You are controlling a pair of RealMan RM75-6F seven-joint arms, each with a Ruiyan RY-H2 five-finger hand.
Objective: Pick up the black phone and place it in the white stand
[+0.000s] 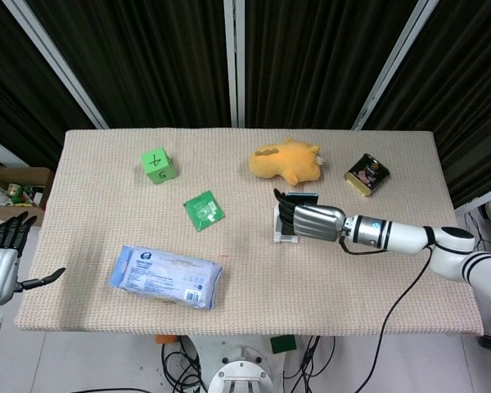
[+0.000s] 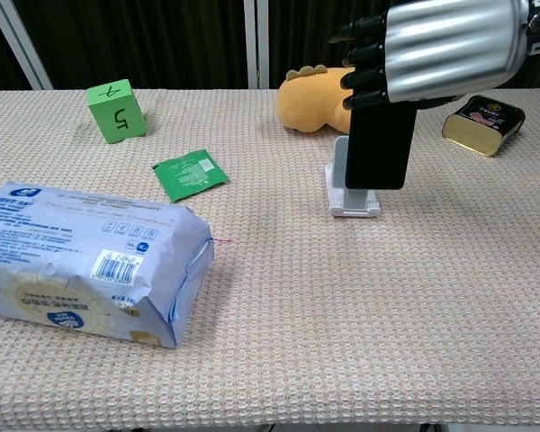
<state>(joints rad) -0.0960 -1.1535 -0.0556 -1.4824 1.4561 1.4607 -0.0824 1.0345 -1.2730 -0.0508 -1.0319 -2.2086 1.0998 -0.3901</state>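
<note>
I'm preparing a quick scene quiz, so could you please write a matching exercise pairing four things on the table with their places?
Things:
1. black phone
2. green cube
3. wipes pack
4. gold tin

Places:
A. near front edge, left side
B. far right, beside the yellow plush toy
C. held upright by the right hand, just over the white stand
D. far left part of the table

Pairs: 1-C, 2-D, 3-A, 4-B
</note>
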